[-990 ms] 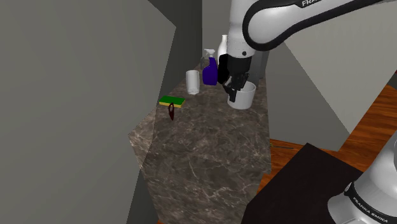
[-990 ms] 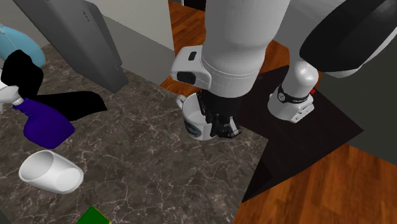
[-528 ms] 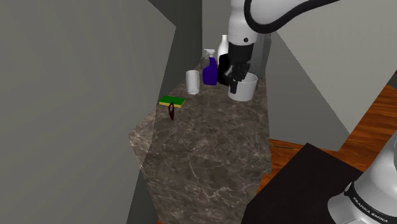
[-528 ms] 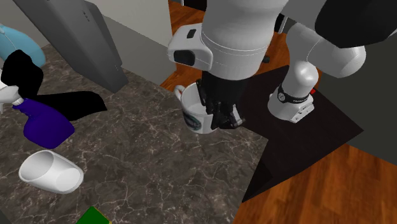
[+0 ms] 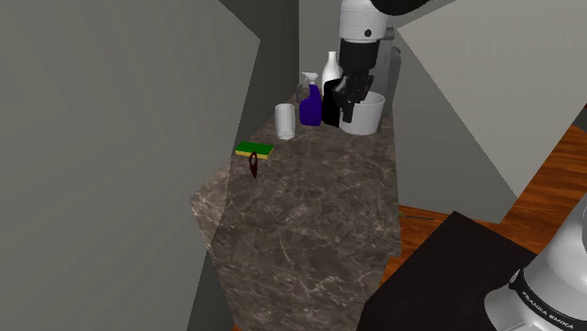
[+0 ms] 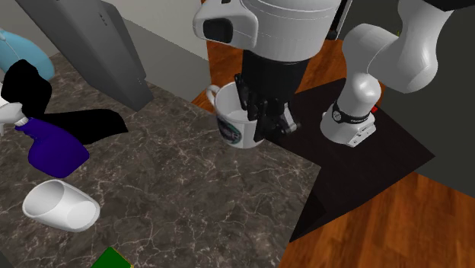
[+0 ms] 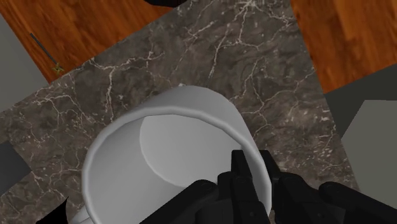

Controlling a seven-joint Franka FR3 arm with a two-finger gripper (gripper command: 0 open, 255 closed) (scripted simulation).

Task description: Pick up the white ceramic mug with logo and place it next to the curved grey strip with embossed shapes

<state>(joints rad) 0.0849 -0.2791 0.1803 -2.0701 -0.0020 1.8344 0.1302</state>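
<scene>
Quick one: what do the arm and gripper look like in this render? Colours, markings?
The arm has rounded, glossy white links with dark joints. The gripper is all black, with two blocky fingers. A white block on the wrist carries a dark round opening. The dark base ring reads FRANKA EMIKA in white.

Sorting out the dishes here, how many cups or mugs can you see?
2. The logo mug is clasped at its rim by the gripper, near the edge of the counter. A plain white cup is near the purple spray bottle. The arm may hide others.
</scene>
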